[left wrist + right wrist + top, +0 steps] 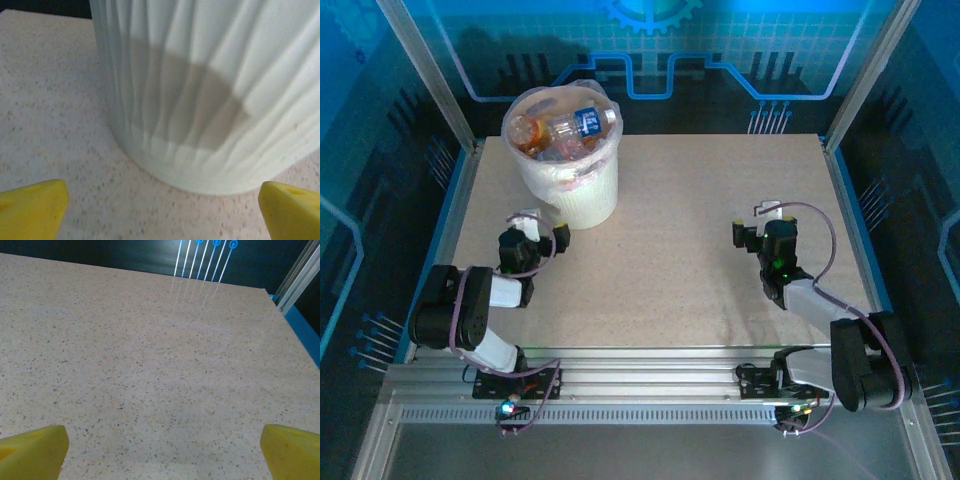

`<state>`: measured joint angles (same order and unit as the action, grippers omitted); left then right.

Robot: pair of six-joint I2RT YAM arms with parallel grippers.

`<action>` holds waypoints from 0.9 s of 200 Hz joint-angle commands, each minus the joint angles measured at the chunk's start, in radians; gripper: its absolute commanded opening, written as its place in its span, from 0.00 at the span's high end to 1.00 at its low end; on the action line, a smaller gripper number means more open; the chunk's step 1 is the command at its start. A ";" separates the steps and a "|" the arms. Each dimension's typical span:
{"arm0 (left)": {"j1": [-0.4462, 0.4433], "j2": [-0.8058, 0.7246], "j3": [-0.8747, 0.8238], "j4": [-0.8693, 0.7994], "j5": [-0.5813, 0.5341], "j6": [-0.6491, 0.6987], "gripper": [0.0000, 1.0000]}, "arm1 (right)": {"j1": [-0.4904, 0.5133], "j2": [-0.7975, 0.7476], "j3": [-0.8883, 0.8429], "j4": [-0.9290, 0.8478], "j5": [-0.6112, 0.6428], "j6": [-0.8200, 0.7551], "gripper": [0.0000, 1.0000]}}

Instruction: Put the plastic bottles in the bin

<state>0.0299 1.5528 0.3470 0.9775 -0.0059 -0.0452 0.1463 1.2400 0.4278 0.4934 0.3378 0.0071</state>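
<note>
The bin (570,190), white and ribbed with a bag liner, stands at the table's back left. Several plastic bottles (568,128) lie inside it, one with a blue label and others with orange contents. My left gripper (542,222) sits low, just in front of the bin's base, open and holding nothing. In the left wrist view the bin wall (210,100) rises close ahead of the left gripper (165,205), whose yellow fingertips (35,207) stand far apart. My right gripper (755,218) rests open over bare table on the right; in its own view the right gripper (164,447) has nothing between its fingertips (295,450).
The speckled beige table (700,270) is enclosed by aluminium posts (865,75) and blue-lit panels. The far table edge (150,271) lies ahead of the right gripper, with a post at the right corner (300,277).
</note>
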 commanded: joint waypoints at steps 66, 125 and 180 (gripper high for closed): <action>0.006 -0.003 0.027 -0.046 0.013 0.024 0.01 | -0.073 0.163 -0.031 0.243 -0.152 0.022 0.00; 0.005 -0.002 0.028 -0.045 0.013 0.024 0.01 | -0.077 0.254 0.009 0.249 -0.206 0.005 0.00; 0.005 -0.002 0.029 -0.046 0.013 0.024 0.01 | -0.077 0.260 -0.016 0.293 -0.176 0.018 0.00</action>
<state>0.0299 1.5528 0.3660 0.9276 -0.0055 -0.0448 0.0757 1.4883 0.4152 0.7204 0.1246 0.0177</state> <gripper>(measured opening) 0.990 0.996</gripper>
